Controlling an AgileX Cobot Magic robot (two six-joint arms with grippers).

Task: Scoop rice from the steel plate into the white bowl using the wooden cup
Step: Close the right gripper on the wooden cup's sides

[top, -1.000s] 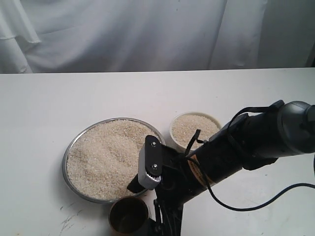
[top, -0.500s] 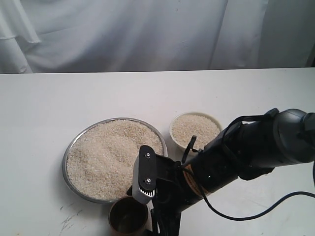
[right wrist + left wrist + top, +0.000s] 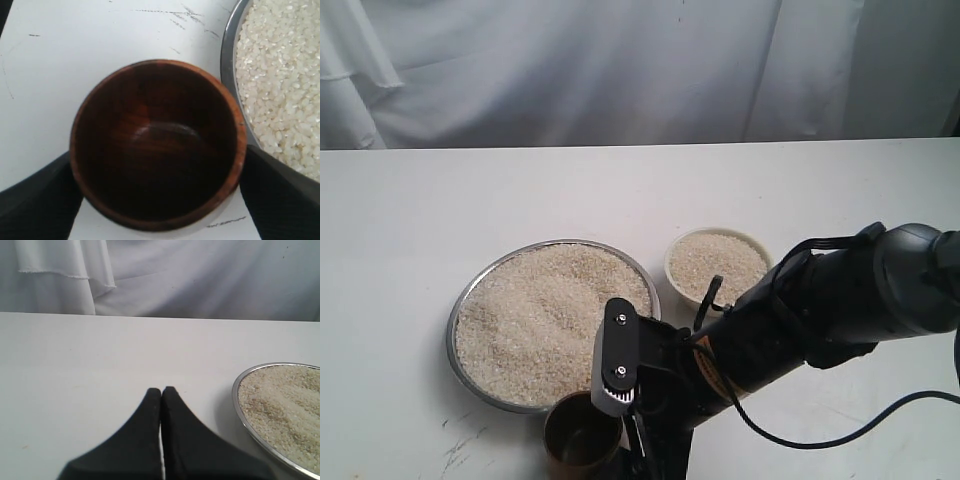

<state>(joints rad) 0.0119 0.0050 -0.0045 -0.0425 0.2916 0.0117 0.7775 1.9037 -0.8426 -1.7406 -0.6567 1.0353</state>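
While right jaws clamp the one wooden cup [image 3: 157,145] beside the rim of the one steel plate [image 3: 451,335], left jaws are closed; one white bowl [image 3: 716,231] stands near.

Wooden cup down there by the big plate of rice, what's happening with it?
The right claw grips the empty wooden cup beside the steel plate, which is heaped with rice. Nothing has been scooped into the cup yet. The white bowl nearby already holds rice. The left claw is shut, holding nothing.
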